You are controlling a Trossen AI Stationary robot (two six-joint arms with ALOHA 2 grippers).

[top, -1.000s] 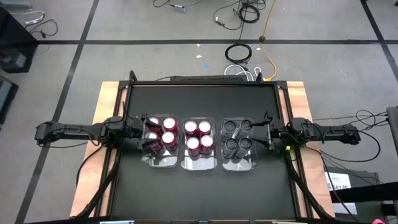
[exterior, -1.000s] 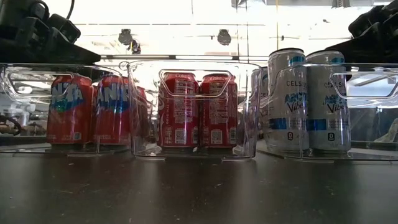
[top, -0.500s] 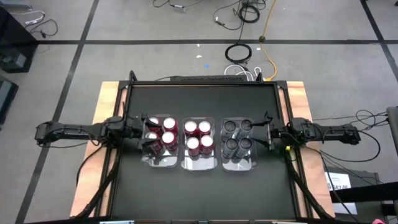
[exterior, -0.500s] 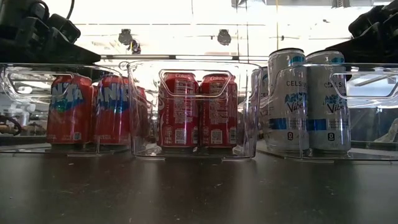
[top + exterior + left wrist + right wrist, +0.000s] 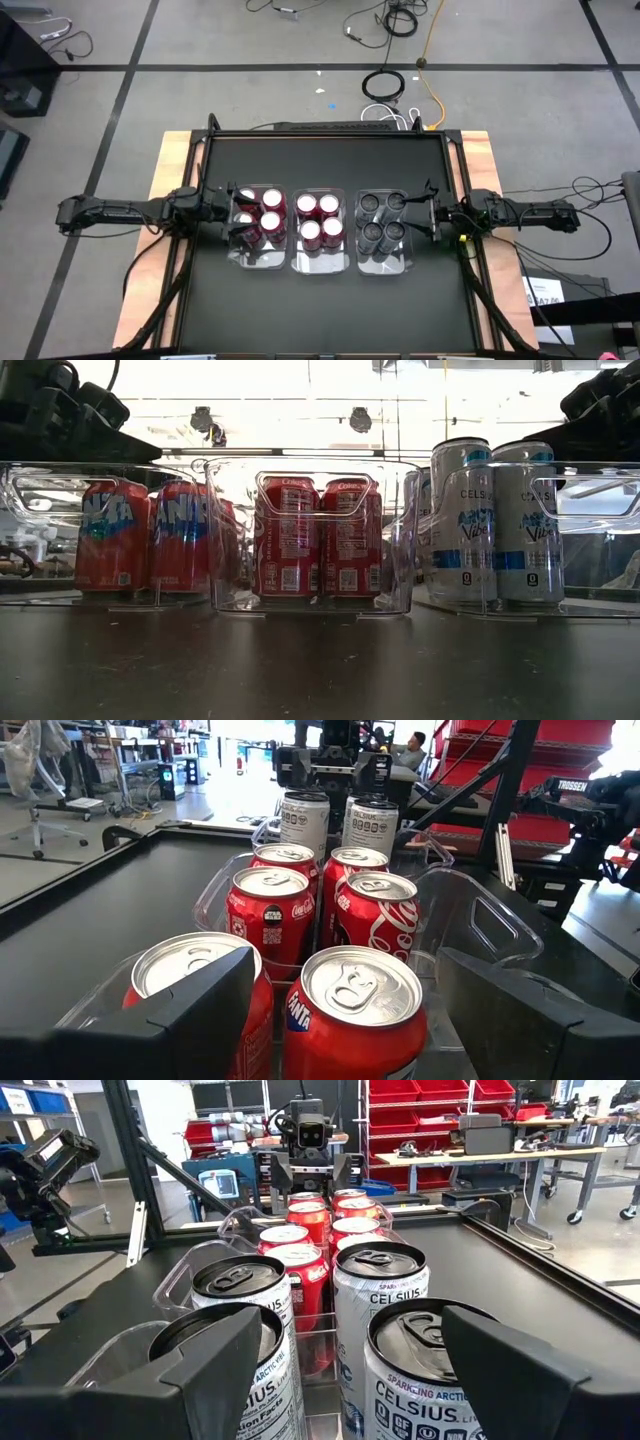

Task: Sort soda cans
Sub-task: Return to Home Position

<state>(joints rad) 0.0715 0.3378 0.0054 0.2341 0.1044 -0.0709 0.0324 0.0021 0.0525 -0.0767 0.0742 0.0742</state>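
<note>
You are seeing twelve cans standing upright in three clear bins, lined up side by side just below the middle of the high view on the black table (image 5: 320,150).

The left bin (image 5: 262,264) is holding four red Fanta cans (image 5: 270,199), packed two by two. The middle bin (image 5: 318,264) is holding four red Coke cans (image 5: 307,206), also two by two. The right bin (image 5: 386,266) is holding four grey Celsius cans (image 5: 371,205), and in the low view they are standing taller than the red ones. The bins are sitting close together, with the middle one between the other two. In the low view the Fanta cans are showing at centre left, the Coke cans in the centre and the Celsius cans at centre right.

Your left gripper (image 5: 225,213) is hanging at the left of the row, with its fingers reaching in over the left bin. Its fingers are spread wide and are carrying nothing. In its wrist view, the Fanta cans are sitting just past the fingertips.

Your right gripper (image 5: 425,212) is hanging at the right of the row, just beside the right bin's outer wall. Its fingers are likewise spread wide and empty, with the Celsius cans just past them in its wrist view.

Both arms are lying stretched out level, reaching in from the table's left and right edges.
</note>
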